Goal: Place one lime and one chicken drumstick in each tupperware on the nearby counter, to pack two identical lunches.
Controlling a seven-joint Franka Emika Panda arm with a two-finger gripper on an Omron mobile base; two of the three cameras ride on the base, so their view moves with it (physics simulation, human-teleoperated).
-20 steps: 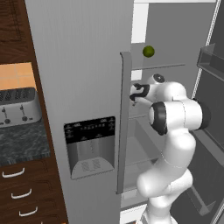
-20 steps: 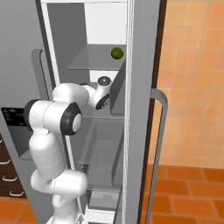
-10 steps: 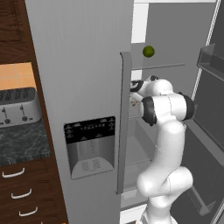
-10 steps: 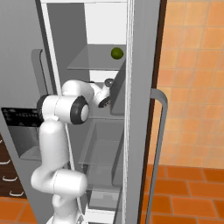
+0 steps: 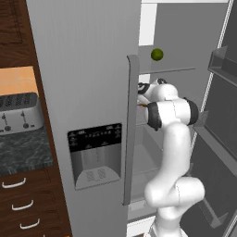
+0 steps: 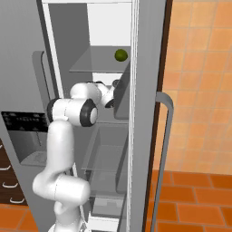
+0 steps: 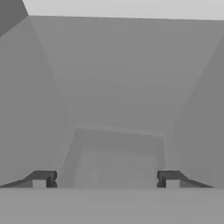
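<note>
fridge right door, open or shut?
Open. The right door stands swung out, the lime sits exposed on the upper shelf, and the arm reaches inside.

A kitchen: open fridge (image 5: 92, 69), toaster (image 5: 18, 111) on marbled counter (image 5: 21, 152), tiled wall (image 6: 199, 68).

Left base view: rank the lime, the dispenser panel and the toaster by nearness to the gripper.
1. The lime, on the fridge shelf just above the gripper.
2. The dispenser panel, lower on the closed door.
3. The toaster, far left on the counter.
</note>
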